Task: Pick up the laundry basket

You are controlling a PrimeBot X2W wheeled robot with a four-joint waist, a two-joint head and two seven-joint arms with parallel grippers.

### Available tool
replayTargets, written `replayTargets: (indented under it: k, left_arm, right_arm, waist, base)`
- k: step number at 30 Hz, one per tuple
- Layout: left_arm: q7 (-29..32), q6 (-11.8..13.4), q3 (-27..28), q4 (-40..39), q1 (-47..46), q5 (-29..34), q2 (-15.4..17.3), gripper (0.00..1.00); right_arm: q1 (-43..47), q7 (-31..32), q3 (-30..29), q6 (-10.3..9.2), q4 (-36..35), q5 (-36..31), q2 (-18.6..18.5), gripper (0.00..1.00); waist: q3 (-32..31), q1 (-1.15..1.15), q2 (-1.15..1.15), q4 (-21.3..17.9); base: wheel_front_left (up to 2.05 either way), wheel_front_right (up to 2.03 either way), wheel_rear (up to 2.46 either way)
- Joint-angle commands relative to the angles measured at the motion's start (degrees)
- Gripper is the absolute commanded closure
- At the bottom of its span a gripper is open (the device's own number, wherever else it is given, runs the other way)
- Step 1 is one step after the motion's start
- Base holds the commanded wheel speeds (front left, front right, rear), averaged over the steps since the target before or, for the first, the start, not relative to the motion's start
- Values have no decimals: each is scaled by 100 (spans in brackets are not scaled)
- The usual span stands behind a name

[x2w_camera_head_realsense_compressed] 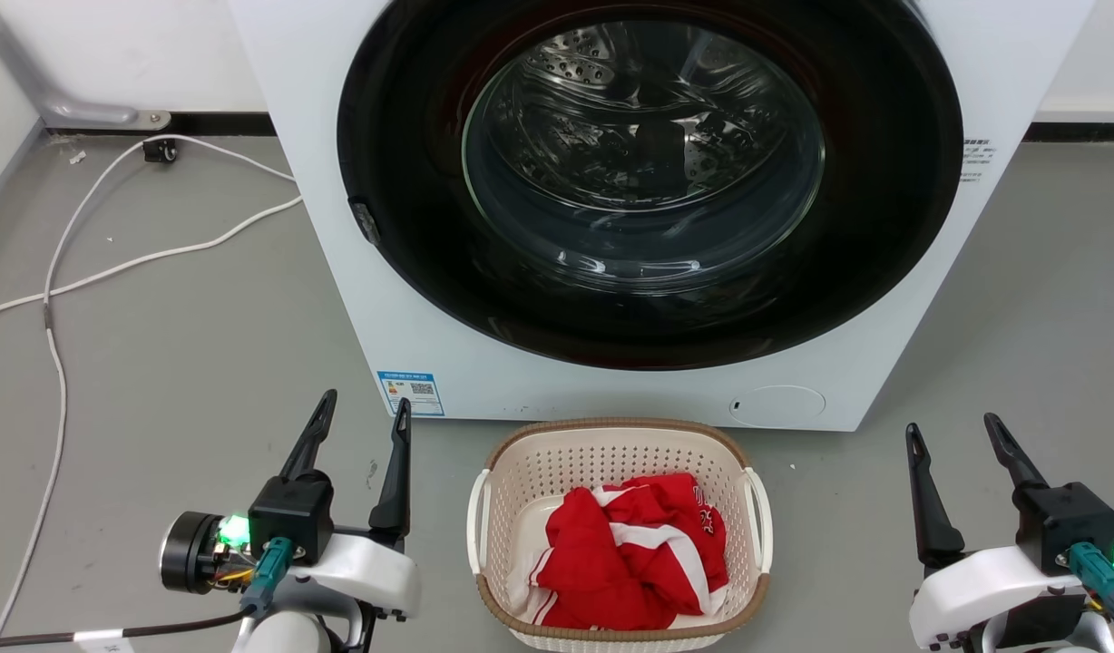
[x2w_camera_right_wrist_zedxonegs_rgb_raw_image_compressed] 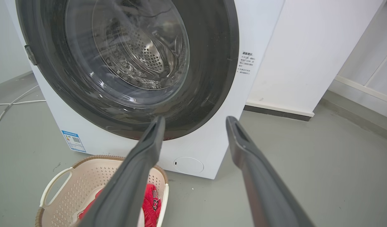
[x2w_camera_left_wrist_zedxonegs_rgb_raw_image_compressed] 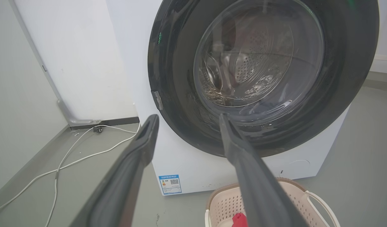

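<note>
A white front-loading washing machine is seen from above, standing on a grey floor. A perforated steel drum can be made out through its round, dark-rimmed glass door. The laundry basket, cream-white and perforated with a brown woven-look rim, is set on the floor just in front of the machine's lower edge. It lies between the two grippers and is touched by neither. A white handle is fitted on each of its two sides, and a crumpled red and white garment is heaped inside it.

The left gripper is held at the lower left, its two long dark fingers spread apart with nothing between them. The right gripper is held at the lower right, likewise spread and empty. Both are pointed toward the machine.

A white cable is trailed across the floor left of the machine. A small blue-edged label is stuck at the machine's lower left corner.
</note>
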Motion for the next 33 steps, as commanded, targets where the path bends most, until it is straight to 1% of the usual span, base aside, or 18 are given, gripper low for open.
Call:
replayTargets:
  k: [1, 9, 11, 16, 25, 28, 33]
  left_arm:
    - [-44, -10, 37, -2, -7, -27, -11, 0]
    - [-44, -25, 129, 7, -118, -25, -53, 0]
    - [-43, -28, 163, 32, -181, -42, -71, 0]
    - [-37, -128, 229, 265, -468, -158, -101, 0]
    - [57, -490, 201, 1172, -1607, -396, -25, 0]
    - [130, -609, 214, 1584, -1959, -528, 43, 0]
    - [363, -734, 190, 2312, -2651, -716, 165, 0]
  right_arm:
    - [-49, -29, -11, -4, 15, 55, 24, 0]
    - [-166, -10, -12, -4, 94, 97, 24, 0]
    - [-210, 24, -26, -4, 147, 122, 23, 0]
    - [-529, 150, 9, -4, 392, 143, 22, 0]
    - [-1451, 356, 85, -4, 1061, 273, 20, 0]
    - [-1775, 480, 184, -4, 1370, 278, 20, 0]
    - [-2379, 744, 357, -4, 1930, 442, 21, 0]
  waist:
    - [10, -1, 0, -4]
    - [142, -1, 0, -18]
    - [225, -1, 0, -27]
    - [578, -1, 0, -93]
    - [1552, -1, 0, -202]
    - [1869, -1, 0, -256]
    - [2436, -1, 0, -333]
  base:
    - [0, 0, 0]
    - [0, 0, 0]
    - [0, 0, 0]
    - [0, 0, 0]
    - [0, 0, 0]
    - [0, 0, 0]
    - [0, 0, 0]
